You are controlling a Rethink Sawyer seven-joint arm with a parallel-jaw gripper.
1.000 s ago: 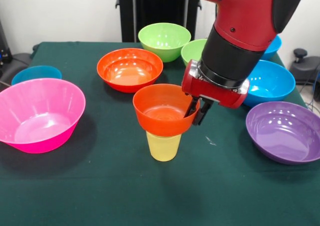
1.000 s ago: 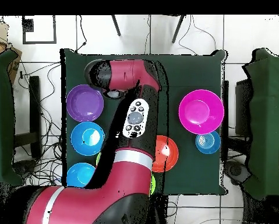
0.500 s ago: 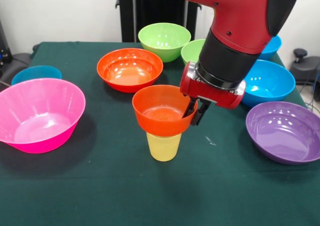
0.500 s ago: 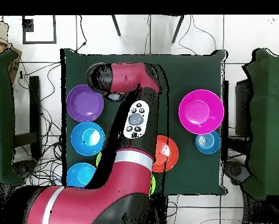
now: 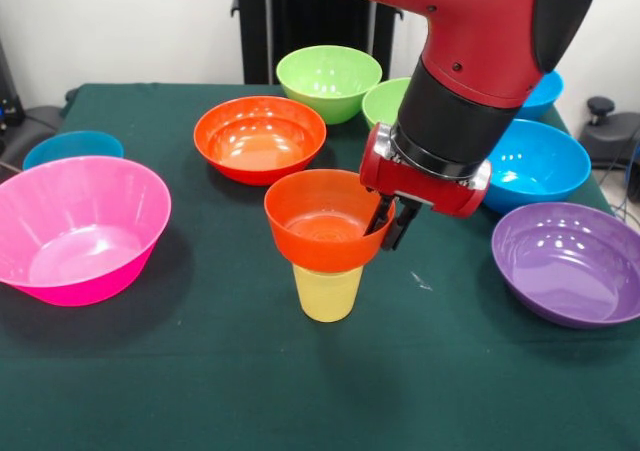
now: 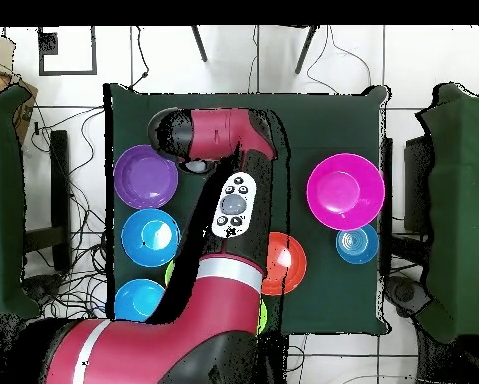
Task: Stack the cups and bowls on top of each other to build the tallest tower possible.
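- The translucent pale-yellow plastic tumbler stands upright near the middle of the dark green cloth-covered table.
- A small glossy orange plastic bowl sits mouth-up on the tumbler's rim, flaring wider than the cup beneath it.
- The red and black gripper is at the small orange bowl's 3 o'clock edge; its dark fingers straddle the bowl's rim and appear closed on it, one inside the wall and one outside.
- In the overhead view the red arm covers the cup and its bowl, so neither shows there.
- A larger glossy orange bowl rests on the table at 11 o'clock from the cup, apart from it.
- A big flaring pink plastic bowl lies at 9 o'clock, well apart from the cup.
- A small blue bowl sits just behind the pink one, at its 12 o'clock.
- A lime green bowl stands at the cup's 12 o'clock, far back; a second lime green bowl is just beside it, partly hidden by the arm.
- A wide purple bowl is at 3 o'clock from the cup, near the table's edge.
- A bright blue bowl sits just behind the purple one, and another blue bowl peeks out behind the arm further back.
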